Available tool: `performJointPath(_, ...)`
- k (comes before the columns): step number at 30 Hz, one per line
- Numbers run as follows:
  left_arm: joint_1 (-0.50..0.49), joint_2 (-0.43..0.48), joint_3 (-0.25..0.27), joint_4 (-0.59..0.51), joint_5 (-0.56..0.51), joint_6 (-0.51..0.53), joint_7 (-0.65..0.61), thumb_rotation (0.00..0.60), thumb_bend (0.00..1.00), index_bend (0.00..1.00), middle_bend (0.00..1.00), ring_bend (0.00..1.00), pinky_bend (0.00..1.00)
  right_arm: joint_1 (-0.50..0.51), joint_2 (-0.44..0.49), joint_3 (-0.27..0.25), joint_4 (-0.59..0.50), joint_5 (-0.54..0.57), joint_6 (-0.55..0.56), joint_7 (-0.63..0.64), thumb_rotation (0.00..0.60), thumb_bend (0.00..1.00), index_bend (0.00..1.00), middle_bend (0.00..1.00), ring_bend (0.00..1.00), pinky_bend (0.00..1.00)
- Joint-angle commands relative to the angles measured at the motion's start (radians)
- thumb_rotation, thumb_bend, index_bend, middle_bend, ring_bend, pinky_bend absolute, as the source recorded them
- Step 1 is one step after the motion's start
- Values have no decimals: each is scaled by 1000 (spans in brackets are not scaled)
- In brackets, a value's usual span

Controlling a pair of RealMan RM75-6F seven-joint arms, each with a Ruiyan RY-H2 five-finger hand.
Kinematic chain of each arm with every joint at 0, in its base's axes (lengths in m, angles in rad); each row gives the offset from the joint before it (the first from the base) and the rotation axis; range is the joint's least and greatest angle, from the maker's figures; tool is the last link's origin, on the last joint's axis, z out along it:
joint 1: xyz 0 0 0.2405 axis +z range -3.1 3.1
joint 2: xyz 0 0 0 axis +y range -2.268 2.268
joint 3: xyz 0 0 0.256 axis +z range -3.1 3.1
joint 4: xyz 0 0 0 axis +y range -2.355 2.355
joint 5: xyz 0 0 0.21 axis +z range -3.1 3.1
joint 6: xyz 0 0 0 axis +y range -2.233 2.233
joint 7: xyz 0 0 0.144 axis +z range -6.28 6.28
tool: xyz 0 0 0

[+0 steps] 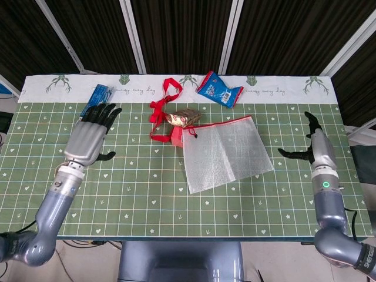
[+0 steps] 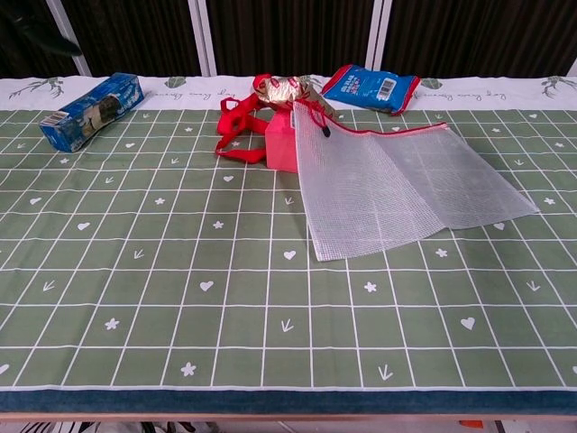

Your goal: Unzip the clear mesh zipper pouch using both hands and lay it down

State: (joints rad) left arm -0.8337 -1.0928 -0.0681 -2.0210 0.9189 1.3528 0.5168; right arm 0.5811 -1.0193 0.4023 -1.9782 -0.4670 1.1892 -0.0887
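Note:
The clear mesh zipper pouch (image 1: pixel 226 154) lies flat and skewed on the green checked table; it has a red zipper edge, and its black pull (image 2: pixel 326 133) sits at the left end, seen in the chest view with the pouch (image 2: pixel 397 187). My left hand (image 1: pixel 88 134) hovers at the table's left with fingers spread, holding nothing. My right hand (image 1: pixel 317 147) is at the right side, fingers apart, empty, well clear of the pouch. Only part of my left hand shows in the chest view, at the top left corner.
A red strap (image 1: pixel 163 108) and a small red block (image 2: pixel 281 144) lie by the pouch's left corner, with a foil-wrapped item (image 1: pixel 183 118) behind. A blue snack packet (image 1: pixel 218 89) lies at the back, a blue box (image 2: pixel 92 110) at the far left.

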Motion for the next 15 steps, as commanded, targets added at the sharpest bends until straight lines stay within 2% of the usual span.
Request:
performJointPath(1, 165, -13, 141, 11, 193, 114, -90, 600, 76, 3, 2, 0, 21, -158, 13, -208, 19, -365, 113, -23, 600, 134, 0, 0, 0, 206)
performJointPath(4, 259, -21, 200, 65, 288, 178, -145, 600, 74, 0, 0, 0, 4, -234, -7, -282, 90, -552, 202, -2, 600, 133, 0, 0, 0, 206)
performJointPath(8, 374, -36, 247, 137, 373, 268, -221, 600, 74, 0, 0, 0, 0, -317, -39, -351, 185, -713, 304, 31, 600, 134, 0, 0, 0, 203)
performJointPath(12, 480, -55, 272, 219, 416, 352, -273, 600, 70, 0, 0, 0, 0, -385, -73, -400, 302, -833, 396, 42, 600, 133, 0, 0, 0, 198)
performJointPath(15, 544, -68, 278, 275, 431, 394, -305, 600, 62, 0, 0, 0, 0, -421, -92, -417, 369, -873, 428, 62, 600, 133, 0, 0, 0, 198)
